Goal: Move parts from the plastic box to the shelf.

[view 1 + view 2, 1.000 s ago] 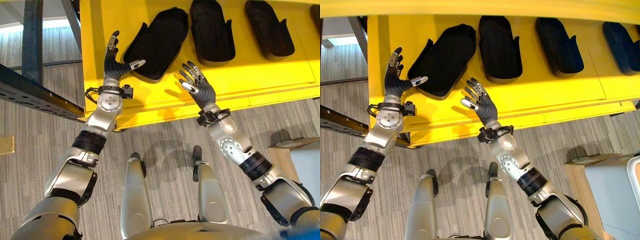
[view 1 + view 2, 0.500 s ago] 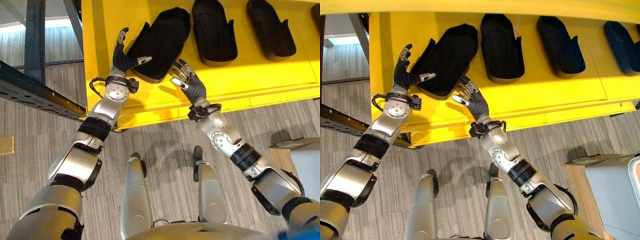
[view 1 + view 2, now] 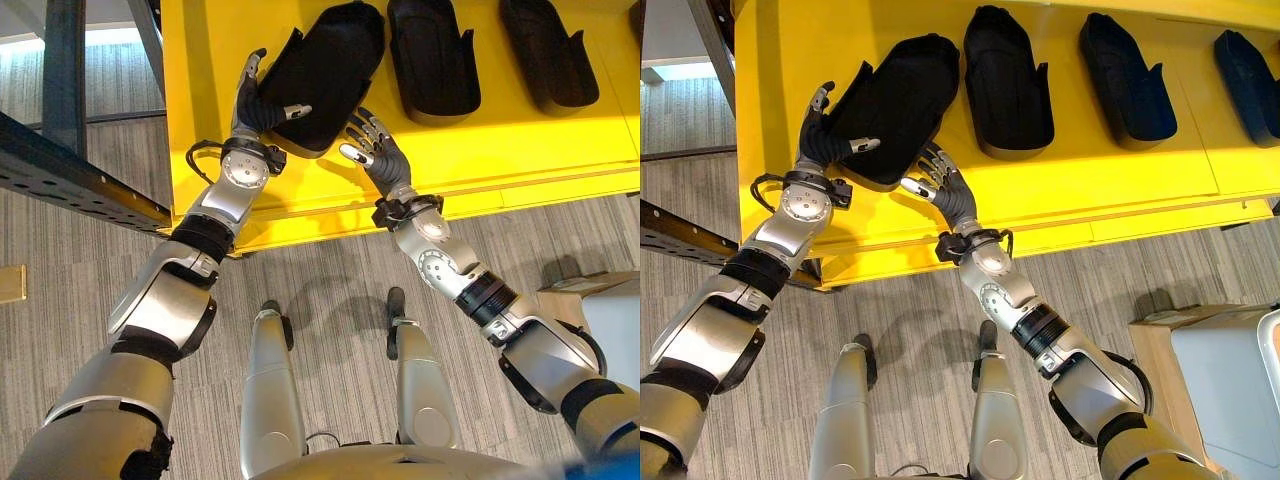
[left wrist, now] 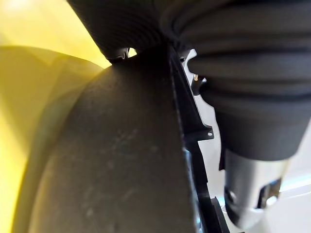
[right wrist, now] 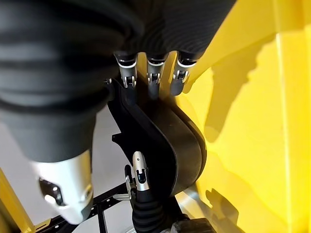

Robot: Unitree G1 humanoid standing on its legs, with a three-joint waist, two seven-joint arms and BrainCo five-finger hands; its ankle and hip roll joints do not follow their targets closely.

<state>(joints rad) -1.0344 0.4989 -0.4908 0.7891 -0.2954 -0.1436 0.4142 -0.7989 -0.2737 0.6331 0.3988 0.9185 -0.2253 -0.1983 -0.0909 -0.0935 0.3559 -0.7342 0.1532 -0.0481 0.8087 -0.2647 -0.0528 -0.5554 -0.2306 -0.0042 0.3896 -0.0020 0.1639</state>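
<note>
Your left hand (image 3: pixel 258 100) and right hand (image 3: pixel 372 150) press straight, spread fingers against the skewed black moulded plastic part (image 3: pixel 895 105) near the yellow shelf's (image 3: pixel 1120 180) left edge, clasping nothing, so uneven pushing could twist it into the neighbouring black part (image 3: pixel 1008 80).

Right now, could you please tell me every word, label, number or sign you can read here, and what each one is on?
None: no readable text shows in these views.
The black parts on the yellow shelf carry no label or number that I can see.
The left hand and right hand carry no legible marking.
</note>
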